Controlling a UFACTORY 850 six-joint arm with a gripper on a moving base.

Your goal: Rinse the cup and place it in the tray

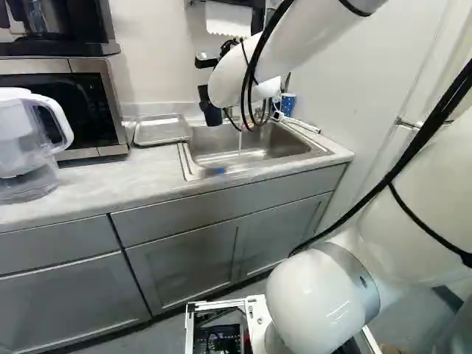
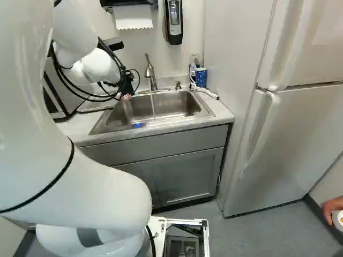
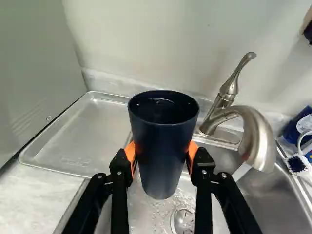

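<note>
We have the claw [image 3: 161,152] clamped on the cup [image 3: 163,131], upright above the sink [image 3: 253,195], near the tray [image 3: 83,131]. We judge it stiff, light and likely slippery when wet, best held firmly around its middle

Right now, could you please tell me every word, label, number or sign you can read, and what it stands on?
None can be read.
Tray: a stamped mark, too faint to read.
Blue container by the brush: a white label, too small to read.
Dark cup in the claw: no print in sight.
</note>
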